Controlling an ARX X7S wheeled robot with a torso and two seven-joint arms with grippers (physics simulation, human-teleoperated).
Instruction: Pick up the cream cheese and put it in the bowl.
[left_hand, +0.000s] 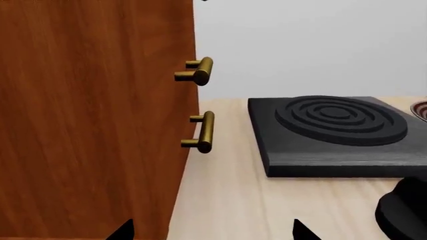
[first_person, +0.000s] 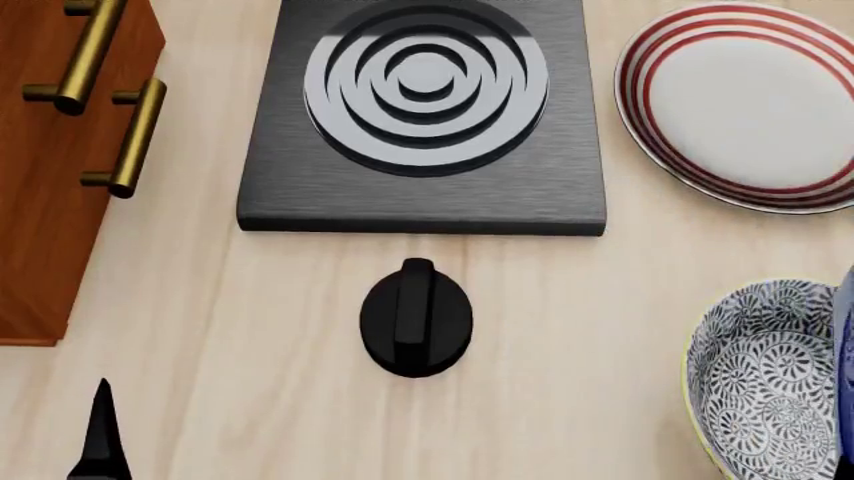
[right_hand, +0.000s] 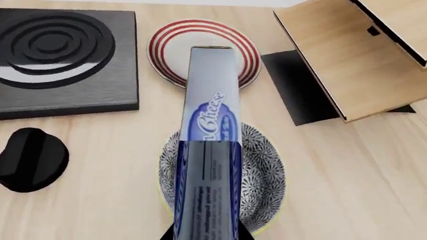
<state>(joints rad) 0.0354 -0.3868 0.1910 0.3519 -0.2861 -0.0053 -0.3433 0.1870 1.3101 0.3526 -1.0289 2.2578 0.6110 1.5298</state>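
The right gripper (right_hand: 207, 235) clamps the silvery-blue cream cheese box (right_hand: 208, 150) above the blue-patterned white bowl (right_hand: 263, 170); red-striped plate (right_hand: 163, 50) at twelve o'clock; left jaws are open

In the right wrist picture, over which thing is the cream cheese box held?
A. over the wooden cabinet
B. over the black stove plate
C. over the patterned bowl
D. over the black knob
C: the cream cheese, held in the right hand, hangs over the bowl, while the stove plate and the knob lie off to the side.
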